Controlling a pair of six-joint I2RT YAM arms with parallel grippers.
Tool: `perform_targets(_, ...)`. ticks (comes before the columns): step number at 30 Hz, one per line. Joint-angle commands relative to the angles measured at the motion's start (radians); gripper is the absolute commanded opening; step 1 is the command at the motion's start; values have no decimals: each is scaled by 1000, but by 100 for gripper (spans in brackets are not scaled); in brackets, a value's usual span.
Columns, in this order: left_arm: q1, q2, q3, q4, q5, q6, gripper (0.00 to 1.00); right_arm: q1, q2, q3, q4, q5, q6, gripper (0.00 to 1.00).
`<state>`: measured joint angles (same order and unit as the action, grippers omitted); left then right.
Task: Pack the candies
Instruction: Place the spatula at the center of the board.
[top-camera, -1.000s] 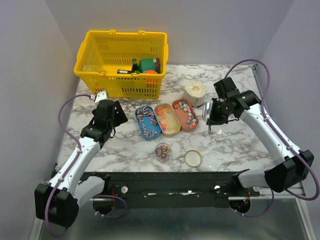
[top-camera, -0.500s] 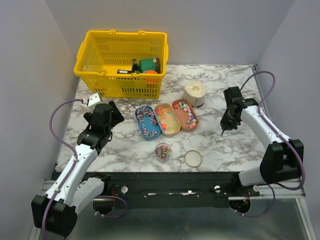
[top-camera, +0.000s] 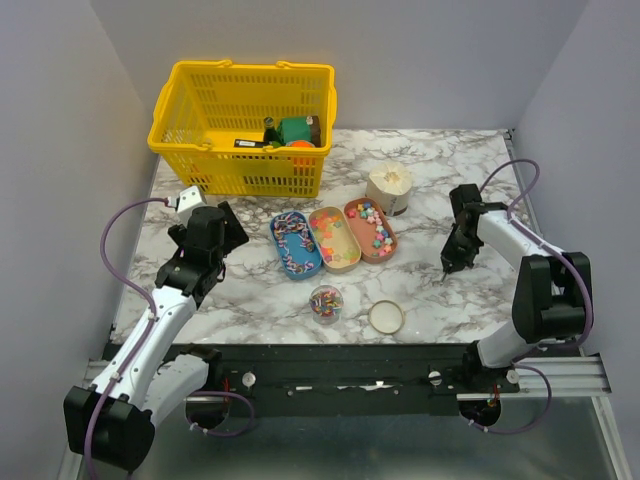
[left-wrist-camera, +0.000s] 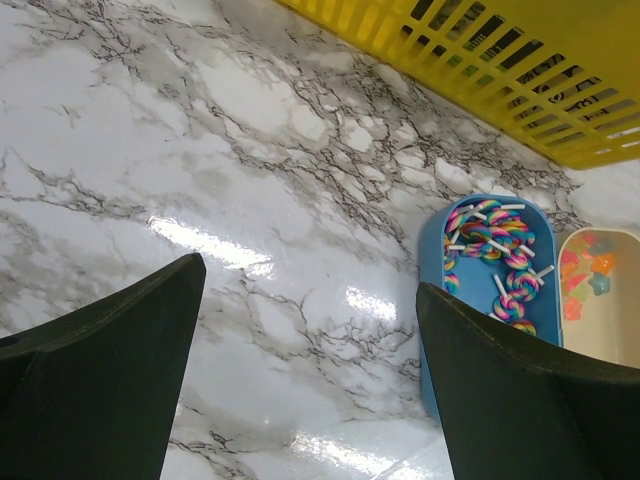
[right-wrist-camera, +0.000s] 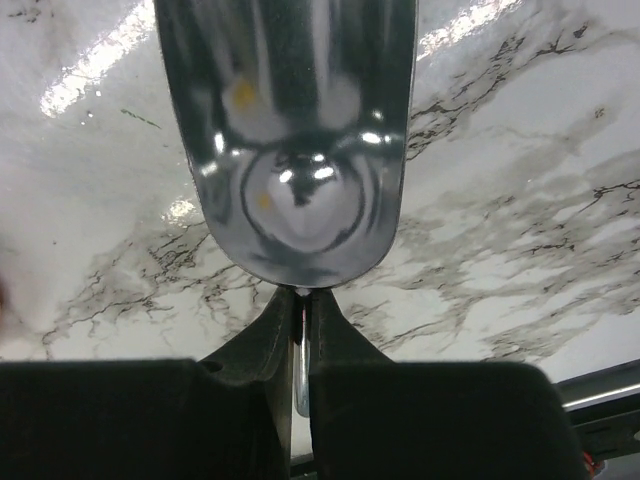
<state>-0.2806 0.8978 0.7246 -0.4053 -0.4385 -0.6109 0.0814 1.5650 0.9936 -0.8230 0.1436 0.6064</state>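
1. The left hand (top-camera: 230, 226) is over the left part of the white marble counter (top-camera: 450, 150), on the near side of the yellow plastic basket (top-camera: 240, 165). Its two dark fingers (left-wrist-camera: 120, 370) are spread wide. Only bare marble shows between them, so this hand is released and carries nothing.
2. In the left wrist view, the blue oval tray (left-wrist-camera: 440, 300) lies to the right of that hand, apart from it. It contains striped spiral lollipops.
3. The right hand (top-camera: 456, 255) is over the right part of the counter and points downward. It is clenched on the thin handle of a shiny metal spoon (right-wrist-camera: 295, 150). The bowl of the spoon shows in front of the fingers in the right wrist view. I cannot tell if the spoon touches the marble.
4. The candies (top-camera: 372, 226), tiny sweets in many colours, lie in the salmon oval tray (top-camera: 393, 243) and in the beige oval tray (top-camera: 346, 256). These two trays and the blue one lie side by side in the middle of the counter.
5. More candies fill the small clear round cup (top-camera: 324, 302), which stands near the trays on their near side. Just to its right, a round transparent lid (top-camera: 386, 317) lies flat.
6. A cream round container (top-camera: 389, 187) stands just beside the far end of the salmon tray.
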Motion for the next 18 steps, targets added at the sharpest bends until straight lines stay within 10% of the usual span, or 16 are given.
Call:
perform_targets(1, 4, -2, -7, -3, -29, -7, 99, -12, 29, -46, 39, -75, -22, 9)
perform_targets(18, 6, -37, -7, -35, 63, 0, 99, -8, -269, -46, -4, -139, -137, 67)
